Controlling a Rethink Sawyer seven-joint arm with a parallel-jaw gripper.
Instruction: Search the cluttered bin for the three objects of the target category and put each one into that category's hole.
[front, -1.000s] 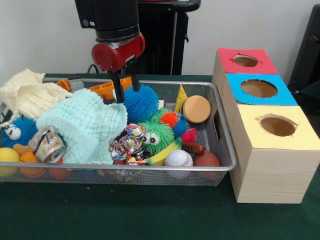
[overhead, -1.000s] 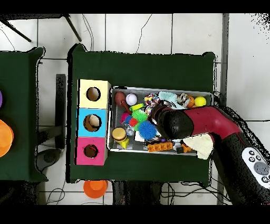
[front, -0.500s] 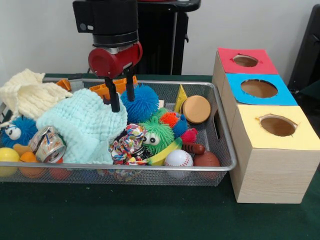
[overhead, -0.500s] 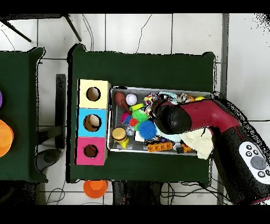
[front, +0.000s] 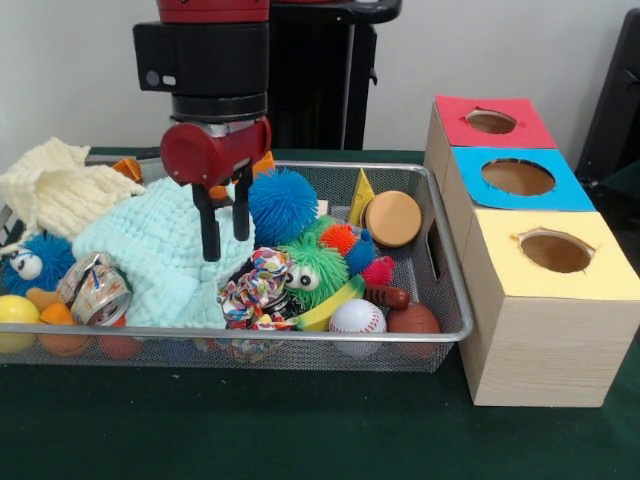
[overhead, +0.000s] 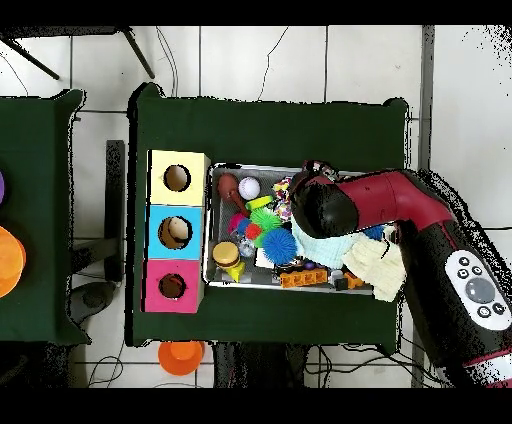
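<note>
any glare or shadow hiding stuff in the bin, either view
Front view: even light, no glare; the gripper hangs sharp over the mint cloth. Overhead view: the arm covers much of the bin.

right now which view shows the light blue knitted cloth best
The front view: the light blue knitted cloth shows nearly whole, with the end effector hanging in front of it. In the overhead view the arm hides most of it, leaving a patch.

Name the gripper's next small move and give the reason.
Probably lower and close on the pale blue knitted cloth, then lift it aside. The gripper hangs open just over it, plush toys show in the bin, and the cloth covers much of the pile.
</note>
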